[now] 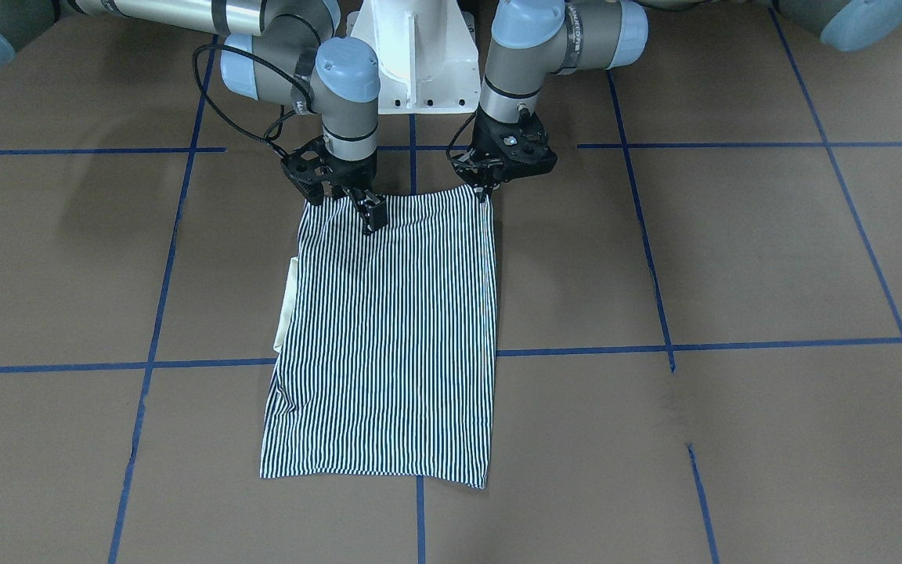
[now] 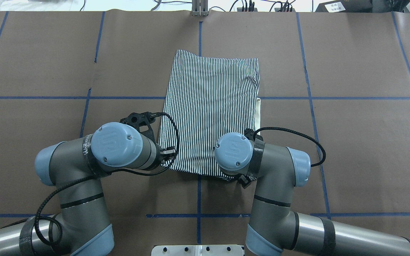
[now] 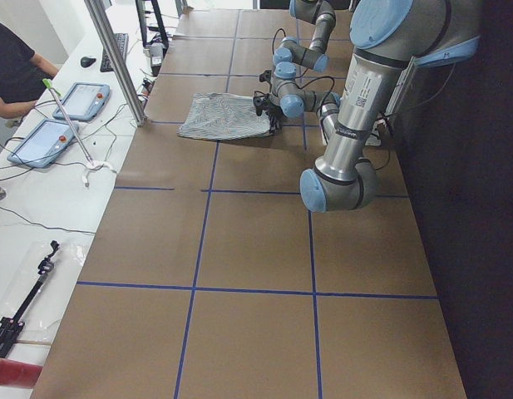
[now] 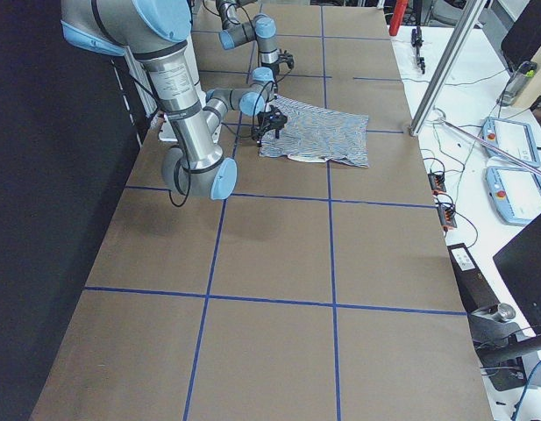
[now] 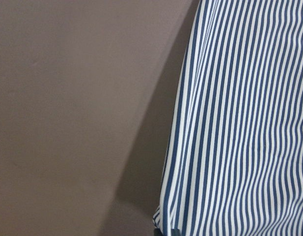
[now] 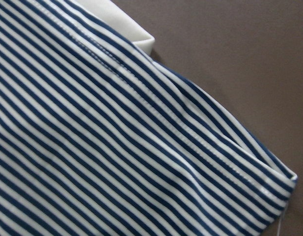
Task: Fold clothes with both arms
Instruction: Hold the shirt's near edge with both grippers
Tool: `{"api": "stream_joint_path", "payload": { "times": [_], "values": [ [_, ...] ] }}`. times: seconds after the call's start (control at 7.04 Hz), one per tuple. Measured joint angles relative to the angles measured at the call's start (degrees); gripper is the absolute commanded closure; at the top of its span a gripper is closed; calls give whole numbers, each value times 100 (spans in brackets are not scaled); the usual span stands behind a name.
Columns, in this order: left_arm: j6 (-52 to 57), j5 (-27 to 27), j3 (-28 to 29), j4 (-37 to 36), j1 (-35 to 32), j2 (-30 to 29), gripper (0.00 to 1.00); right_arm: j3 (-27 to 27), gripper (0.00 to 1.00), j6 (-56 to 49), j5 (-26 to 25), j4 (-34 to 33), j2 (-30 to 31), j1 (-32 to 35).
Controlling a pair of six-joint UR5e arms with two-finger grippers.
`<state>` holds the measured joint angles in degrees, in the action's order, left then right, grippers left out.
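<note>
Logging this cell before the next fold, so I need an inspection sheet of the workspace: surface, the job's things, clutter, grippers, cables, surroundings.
Surface: brown table with a blue tape grid.
Job's things: striped polo shirt folded into a long rectangle, lying mostly flat. The cream collar peeks out at one side.
Clutter: nothing seen.
Grippers: left gripper at a robot-side corner of the shirt and right gripper on the same edge. The right is open; the left appears shut on the cloth, which is slightly lifted.
Cables: left wrist cable loops above the shirt's edge; right wrist cable arcs over bare table.
Surroundings: a side bench with tablets.
</note>
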<state>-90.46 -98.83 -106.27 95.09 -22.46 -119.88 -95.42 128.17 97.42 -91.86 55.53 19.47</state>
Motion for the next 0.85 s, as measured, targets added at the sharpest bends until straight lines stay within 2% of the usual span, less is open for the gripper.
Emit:
{"api": "stream_joint_path", "payload": {
  "times": [0.14, 0.28, 0.85],
  "values": [
    [2, 2, 1, 0, 0, -6, 100, -7, 68, -2, 9, -11, -7, 3],
    [2, 3, 4, 0, 1, -12, 100, -22, 100, -2, 19, -15, -6, 3],
    [2, -2, 38, 0, 3, -23, 100, -204, 100, -9, 41, -41, -7, 4]
  ]
}}
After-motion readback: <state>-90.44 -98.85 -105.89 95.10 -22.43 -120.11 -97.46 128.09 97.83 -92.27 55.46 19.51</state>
